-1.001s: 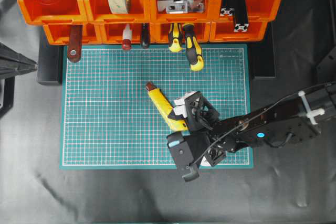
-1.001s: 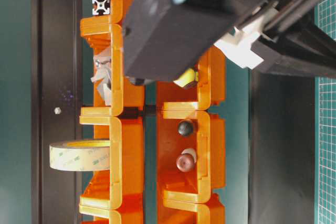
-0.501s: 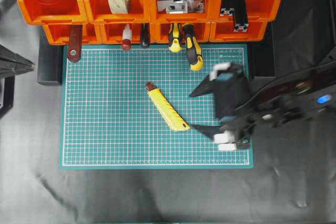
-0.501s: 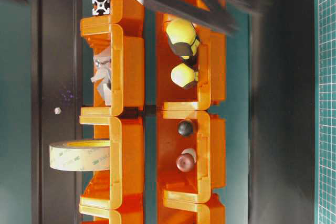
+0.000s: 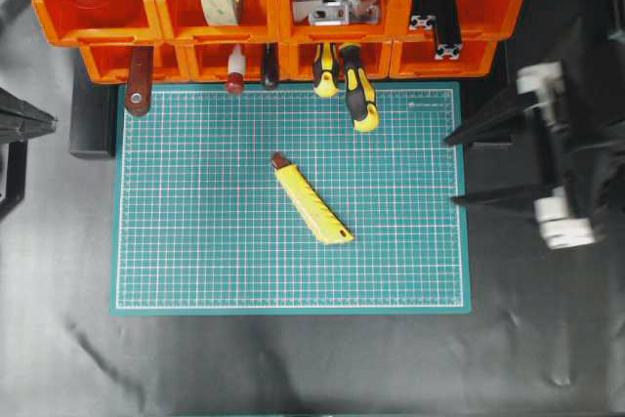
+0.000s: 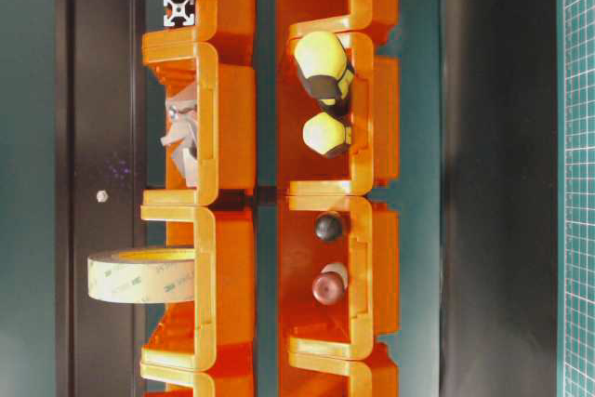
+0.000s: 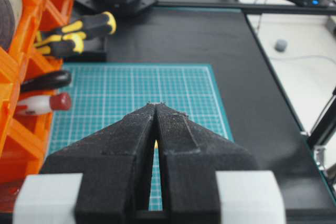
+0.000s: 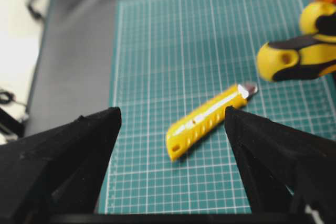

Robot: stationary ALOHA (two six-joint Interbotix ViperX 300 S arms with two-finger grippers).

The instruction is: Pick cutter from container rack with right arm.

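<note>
On the green mat [image 5: 195, 241] (over black cloth [image 5: 293, 368]) lies the cutter [image 5: 312, 198]; right fingers [image 5: 493, 119] apart, left fingers [image 7: 131, 135] together.

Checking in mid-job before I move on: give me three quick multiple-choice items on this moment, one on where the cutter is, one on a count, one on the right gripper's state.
1. Where does the cutter lie?
A. in an orange bin
B. flat on the green mat
C. between the right gripper's jaws

2. How many yellow-and-black screwdriver handles stick out of the rack?
A. one
B. two
C. four

3. The right gripper is:
A. open and empty
B. shut on the cutter
C. shut on a tape roll

Key: 1 B, the cutter rests on the mat below the rack. 2 B, two screwdriver handles show side by side. 3 A, the right gripper stands wide apart beside the mat.
</note>
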